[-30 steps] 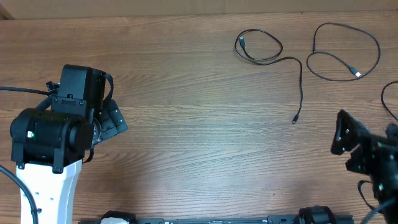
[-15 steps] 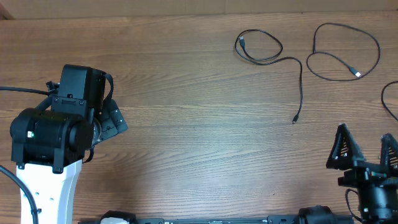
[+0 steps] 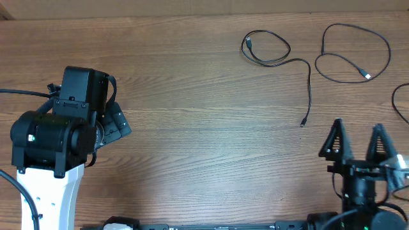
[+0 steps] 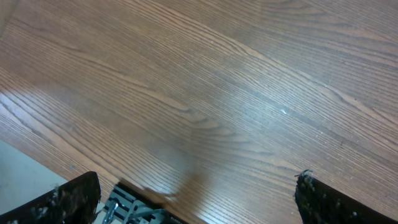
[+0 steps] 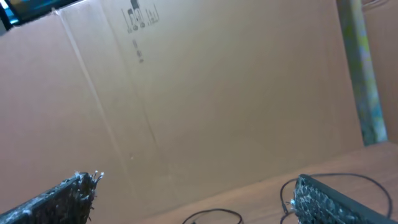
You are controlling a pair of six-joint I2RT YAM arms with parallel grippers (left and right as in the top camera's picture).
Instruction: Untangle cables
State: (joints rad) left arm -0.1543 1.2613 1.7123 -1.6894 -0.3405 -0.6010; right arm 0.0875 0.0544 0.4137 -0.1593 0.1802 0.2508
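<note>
Three thin black cables lie apart at the far right of the table. One cable (image 3: 266, 48) forms a small loop, and its tail runs down to a plug (image 3: 302, 124). A second cable (image 3: 355, 53) makes a larger loop with a silver-tipped end (image 3: 367, 76). Only a curve of the third cable (image 3: 397, 105) shows at the right edge. My right gripper (image 3: 356, 142) stands open near the front edge, pointing toward the cables and holding nothing. It touches none of them. My left gripper (image 4: 198, 202) is open over bare wood at the far left.
The left arm (image 3: 54, 134) fills the front left corner. A cardboard wall (image 5: 205, 87) stands behind the table's far edge. In the right wrist view two cable loops (image 5: 214, 216) (image 5: 348, 179) lie on the wood below that wall. The table's front edge (image 4: 93, 180) shows under the left gripper.
The right gripper has swung in from the right edge toward the left and turned, so both open fingers now point at the far side. The left arm and cables have not moved.
</note>
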